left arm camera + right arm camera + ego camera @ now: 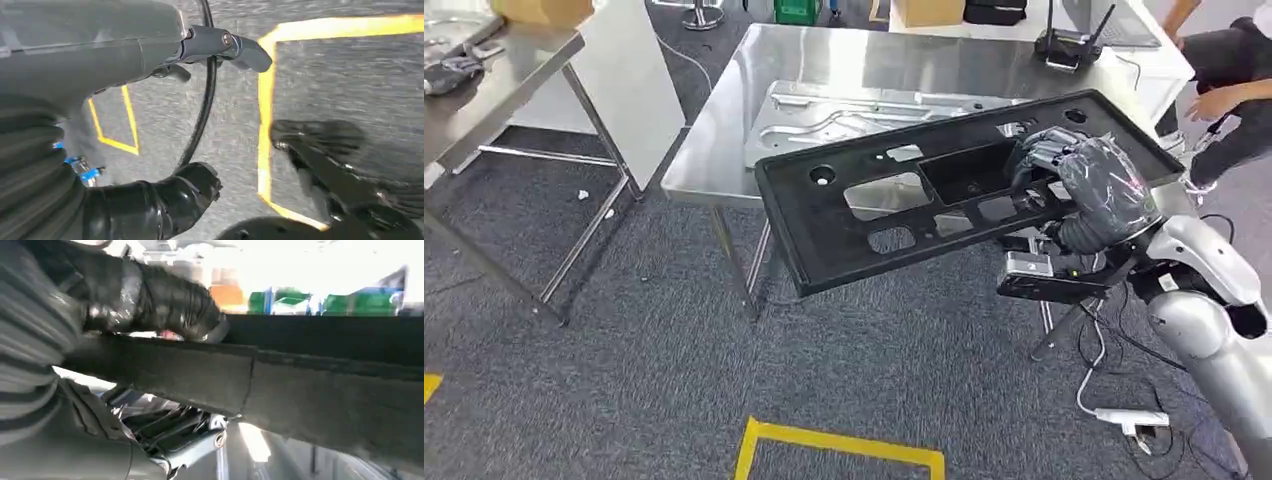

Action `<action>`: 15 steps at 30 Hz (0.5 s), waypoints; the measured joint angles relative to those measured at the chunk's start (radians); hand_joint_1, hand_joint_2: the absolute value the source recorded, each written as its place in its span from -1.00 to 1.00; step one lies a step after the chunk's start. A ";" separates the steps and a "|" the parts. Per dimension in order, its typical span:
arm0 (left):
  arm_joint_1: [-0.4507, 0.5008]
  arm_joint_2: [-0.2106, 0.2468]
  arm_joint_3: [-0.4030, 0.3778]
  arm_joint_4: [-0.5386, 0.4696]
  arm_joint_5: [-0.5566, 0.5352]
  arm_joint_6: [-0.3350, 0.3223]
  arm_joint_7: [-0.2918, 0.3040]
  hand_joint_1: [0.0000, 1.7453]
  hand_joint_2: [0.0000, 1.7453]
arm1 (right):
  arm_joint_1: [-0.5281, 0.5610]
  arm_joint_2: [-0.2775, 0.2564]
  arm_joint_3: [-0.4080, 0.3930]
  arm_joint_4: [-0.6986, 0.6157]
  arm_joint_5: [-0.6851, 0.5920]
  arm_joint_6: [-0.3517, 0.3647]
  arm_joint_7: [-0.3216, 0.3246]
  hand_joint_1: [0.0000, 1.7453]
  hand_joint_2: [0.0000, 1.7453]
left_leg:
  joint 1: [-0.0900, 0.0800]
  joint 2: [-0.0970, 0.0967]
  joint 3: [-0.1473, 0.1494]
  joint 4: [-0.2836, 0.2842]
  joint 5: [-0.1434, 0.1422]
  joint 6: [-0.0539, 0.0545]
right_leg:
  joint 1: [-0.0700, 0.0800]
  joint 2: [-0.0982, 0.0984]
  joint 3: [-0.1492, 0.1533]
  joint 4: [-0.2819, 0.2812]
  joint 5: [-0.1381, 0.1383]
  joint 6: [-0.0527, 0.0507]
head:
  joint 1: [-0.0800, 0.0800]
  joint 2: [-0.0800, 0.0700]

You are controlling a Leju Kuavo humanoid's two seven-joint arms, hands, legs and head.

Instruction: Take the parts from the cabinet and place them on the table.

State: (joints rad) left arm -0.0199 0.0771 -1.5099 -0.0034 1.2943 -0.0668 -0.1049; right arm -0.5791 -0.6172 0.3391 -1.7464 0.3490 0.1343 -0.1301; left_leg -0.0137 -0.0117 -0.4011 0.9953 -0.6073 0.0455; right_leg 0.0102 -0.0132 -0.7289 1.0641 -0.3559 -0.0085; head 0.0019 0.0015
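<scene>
In the head view my right hand (1089,190) grips the right part of a long black panel (824,235) with several cutouts. The panel hangs tilted over the near edge of the steel table (714,150), its left end sticking out past the edge above the floor. A silver pressed-metal part (824,120) lies flat on the table behind it. The right wrist view shows the panel's (325,390) dark edge close up, with the fingers of the right hand (150,295) wrapped over it. My left hand (125,55) hangs above the carpet, thumb and fingers apart, holding nothing.
A second steel table (494,80) stands at the left, with a gap of carpet between the two. A person (1224,95) stands at the far right by the table corner. A black router (1069,45) sits at the table's back. Cables and a power strip (1129,420) lie on the floor at the right. Yellow tape (839,445) marks the carpet.
</scene>
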 joint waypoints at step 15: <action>0.008 -0.001 0.001 0.000 0.000 -0.004 0.000 -1.00 1.00 | -0.021 -0.003 -0.001 0.006 0.000 0.002 0.001 1.00 1.00 | 0.015 -0.023 -0.320 0.045 0.257 -0.034 | -0.022 0.085 0.288 -0.051 -0.236 0.002 | 0.000 0.000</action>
State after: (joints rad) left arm -0.0122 0.0759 -1.5091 -0.0031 1.2943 -0.0710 -0.1049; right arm -0.5997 -0.6199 0.3380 -1.7407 0.3491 0.1362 -0.1289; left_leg 0.0017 -0.0344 -0.7214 1.0404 -0.3505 0.0111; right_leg -0.0120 0.0717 -0.4411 1.0135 -0.5924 -0.0061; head 0.0022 0.0015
